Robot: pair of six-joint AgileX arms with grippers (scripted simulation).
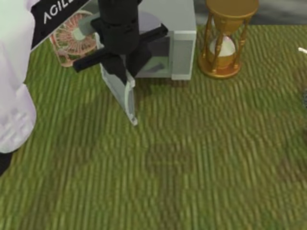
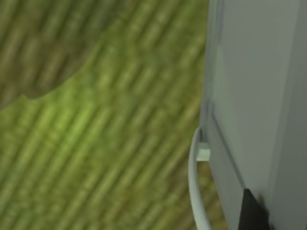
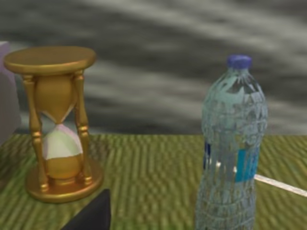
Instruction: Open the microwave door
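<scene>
Jaws of the left gripper (image 1: 125,72) are at the inner side of the microwave door (image 1: 120,91) (door swinging well open below them). Slipping off the thin handle could be stalling the swing.

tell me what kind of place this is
Likely a rendered tabletop test scene rather than a real kitchen: a green woven-look table holds an odd mix, a microwave with its microwave door swung open, a golden hourglass and a plastic bottle.
</scene>
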